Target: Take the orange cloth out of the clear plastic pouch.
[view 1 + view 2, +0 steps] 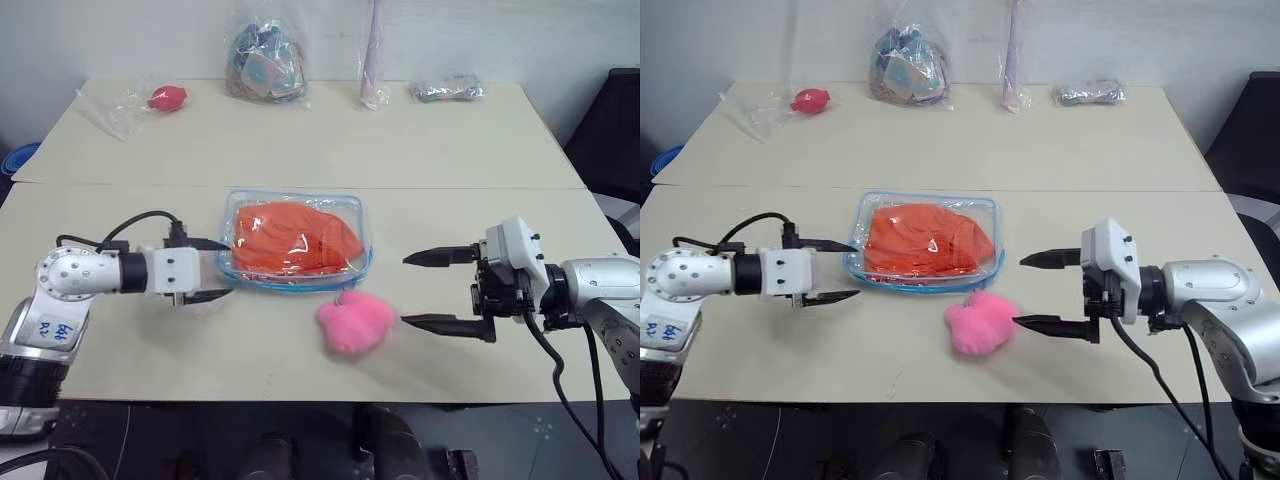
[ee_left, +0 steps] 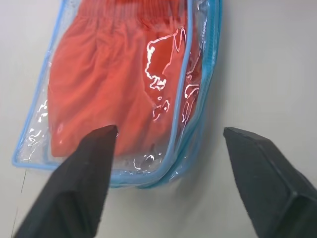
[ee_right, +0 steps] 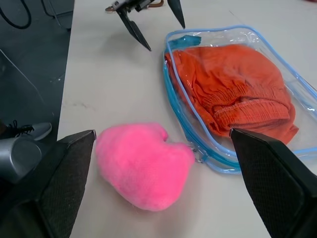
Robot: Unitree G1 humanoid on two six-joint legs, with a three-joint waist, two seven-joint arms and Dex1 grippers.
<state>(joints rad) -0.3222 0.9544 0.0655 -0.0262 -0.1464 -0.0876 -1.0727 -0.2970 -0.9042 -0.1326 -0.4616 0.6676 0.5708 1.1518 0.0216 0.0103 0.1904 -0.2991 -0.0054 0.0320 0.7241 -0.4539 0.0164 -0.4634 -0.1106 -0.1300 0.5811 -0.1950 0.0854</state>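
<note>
You are at the approach step: the orange cloth (image 1: 292, 238) lies wholly inside the clear plastic pouch (image 1: 352, 208), so next you need 1 gripper to pin the pouch and 1 to reach its opening. Nearest you, the pink plush (image 1: 354, 320) lies just beside the pouch. The left gripper (image 1: 209, 269), jaws apart and empty, points slanting down at the pouch's left end; the right gripper (image 1: 430, 290), jaws wide and empty, points at it from beyond the plush.

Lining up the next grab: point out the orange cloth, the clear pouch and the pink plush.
orange cloth (image 1: 290, 238), left eye view, middle of fabric.
clear plastic pouch (image 1: 297, 287), left eye view, near blue edge.
pink plush (image 1: 354, 322), left eye view, centre.

Cloth (image 1: 292, 238) inside pouch (image 1: 243, 271), between hands
</note>
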